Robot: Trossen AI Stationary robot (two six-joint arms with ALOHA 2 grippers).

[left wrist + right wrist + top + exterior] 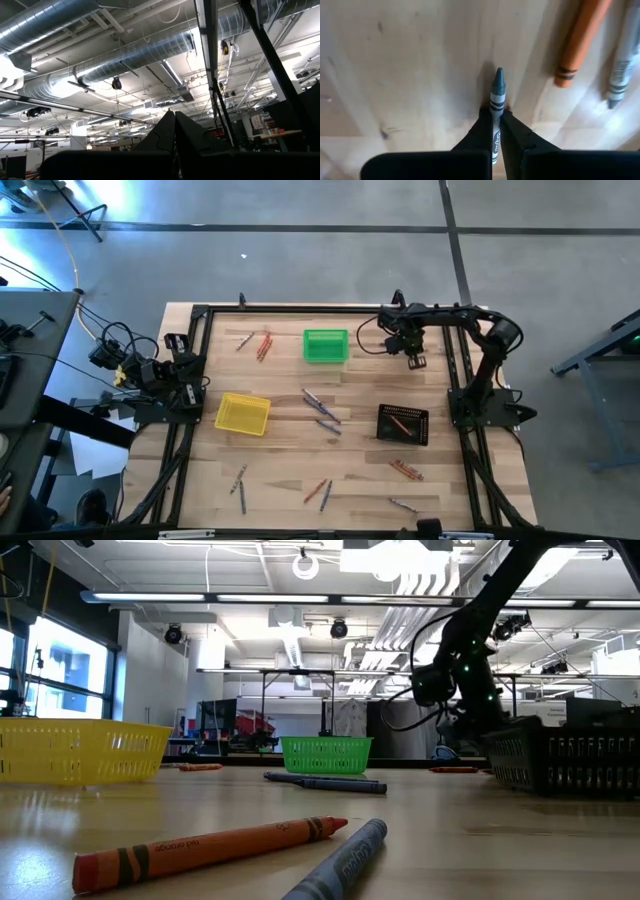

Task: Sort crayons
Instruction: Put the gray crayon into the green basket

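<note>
Orange and blue-grey crayons [322,408] lie scattered on the wooden table, with more near the far left [264,345] and near the front [318,492]. My right gripper [496,111] is at the far right of the table [415,361], pointing steeply down and shut on a blue-grey crayon [498,82]. An orange crayon [580,40] and a grey crayon [621,60] lie beside it. My left gripper [175,117] waits shut at the table's left edge, aimed up at the ceiling. My right gripper pinches the blue-grey crayon's paper-wrapped body [495,106] between its two fingers, coming from above and slanting down. The crayon runs along the fingers, its pointed tip [499,74] sticking out past them. Whether it rests on the wood or is lifted, I cannot tell.
A green basket [325,345] stands at the far middle, a yellow basket [243,413] at the left, and a black basket [403,424] with an orange crayon inside at the right. A black frame [200,315] borders the table.
</note>
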